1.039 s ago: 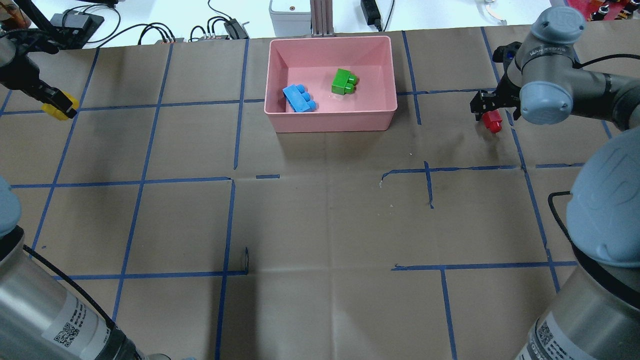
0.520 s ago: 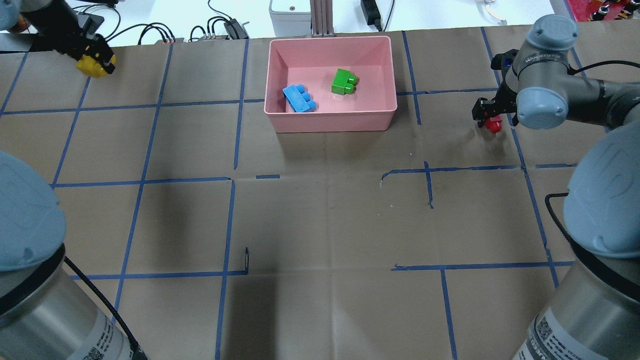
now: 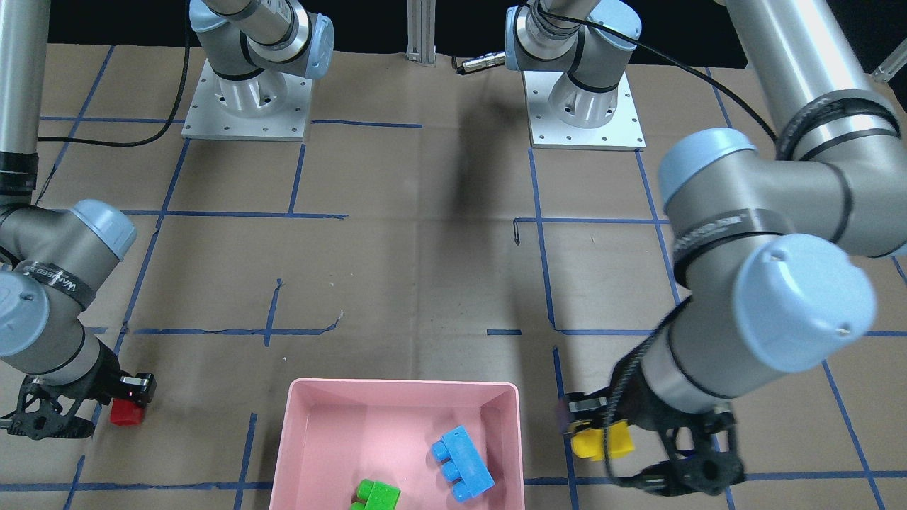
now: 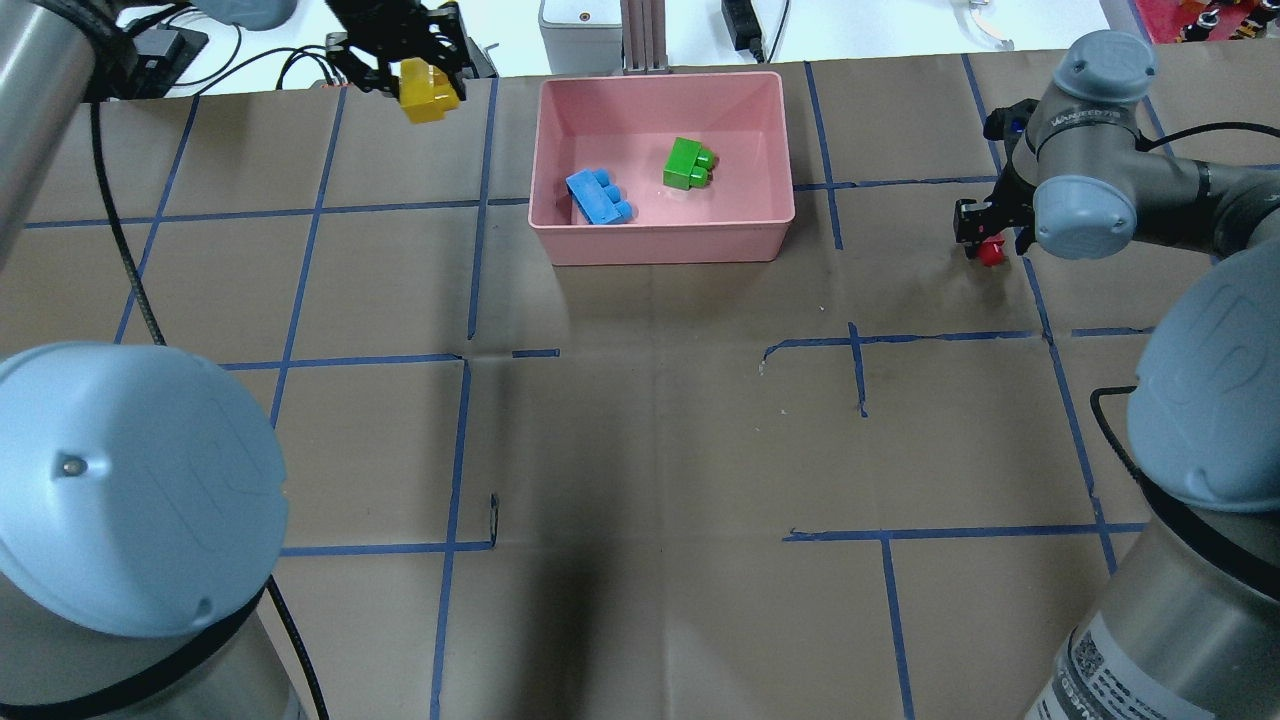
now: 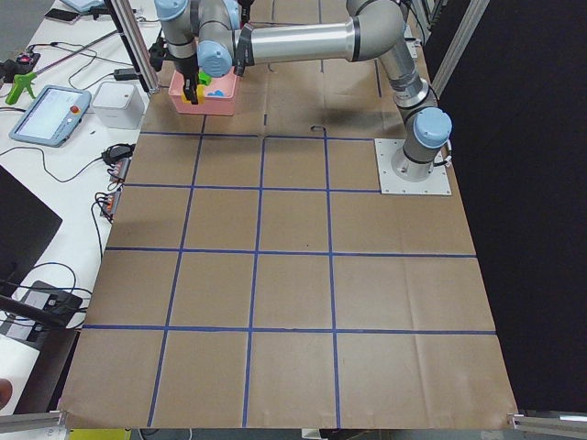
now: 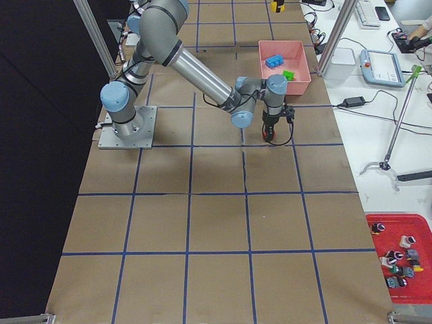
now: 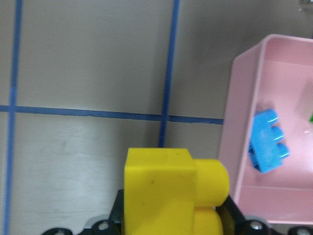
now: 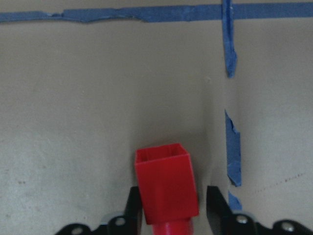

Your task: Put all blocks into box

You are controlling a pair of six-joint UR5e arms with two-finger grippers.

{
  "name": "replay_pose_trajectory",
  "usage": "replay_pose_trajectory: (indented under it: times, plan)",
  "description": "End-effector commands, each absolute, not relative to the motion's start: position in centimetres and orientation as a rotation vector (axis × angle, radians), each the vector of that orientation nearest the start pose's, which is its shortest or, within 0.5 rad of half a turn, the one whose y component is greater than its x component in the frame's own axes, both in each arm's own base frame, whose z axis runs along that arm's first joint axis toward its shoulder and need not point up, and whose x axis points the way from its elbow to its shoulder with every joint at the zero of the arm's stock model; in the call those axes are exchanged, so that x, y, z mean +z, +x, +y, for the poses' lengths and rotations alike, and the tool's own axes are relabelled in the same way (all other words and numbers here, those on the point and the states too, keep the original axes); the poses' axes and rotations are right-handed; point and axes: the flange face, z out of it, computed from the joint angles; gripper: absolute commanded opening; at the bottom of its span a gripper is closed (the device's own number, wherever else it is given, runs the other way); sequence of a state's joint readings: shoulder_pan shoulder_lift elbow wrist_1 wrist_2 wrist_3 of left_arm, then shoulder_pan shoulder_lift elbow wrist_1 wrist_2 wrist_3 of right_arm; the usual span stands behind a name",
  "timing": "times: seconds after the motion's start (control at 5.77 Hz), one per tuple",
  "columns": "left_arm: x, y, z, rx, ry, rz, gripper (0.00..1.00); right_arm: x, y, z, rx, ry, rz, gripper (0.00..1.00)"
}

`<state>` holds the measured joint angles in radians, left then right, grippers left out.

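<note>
The pink box stands at the far middle of the table. The light-blue brick and the green brick lie inside it. My left gripper is shut on the yellow brick and holds it above the table, just left of the box. The left wrist view shows the yellow brick with the box wall to its right. The red brick lies on the paper to the right of the box. My right gripper is open, its jaws on either side of the red brick.
Blue tape lines grid the brown paper. Cables and plugs and a grey device lie beyond the far edge. An aluminium post stands just behind the box. My arm bases sit on the near side.
My left gripper has carried the yellow brick from the far left along the far edge to just beside the box. My right gripper has come down around the red brick.
</note>
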<state>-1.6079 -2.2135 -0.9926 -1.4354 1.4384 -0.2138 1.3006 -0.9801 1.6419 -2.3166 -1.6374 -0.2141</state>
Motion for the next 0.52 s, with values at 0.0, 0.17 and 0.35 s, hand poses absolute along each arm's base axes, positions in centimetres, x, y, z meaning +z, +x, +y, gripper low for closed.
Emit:
replay_pose_trajectory:
  times: [0.0,0.17,0.35]
  plan:
    - [32.4,-27.4,-76.4,-0.129,-0.418,3.271,0.24,18.3,-5.1,-66.3,-0.096,0.109,3.213,0.13]
    - [29.3,-28.0,-78.0,-0.117,-0.429,3.267,0.24,19.2,-5.1,-66.3,-0.118,0.107,3.211,0.07]
    - [25.6,-28.4,-79.3,-0.157,-0.425,3.273,0.28,21.0,-5.3,-66.3,-0.158,0.108,3.226,0.07]
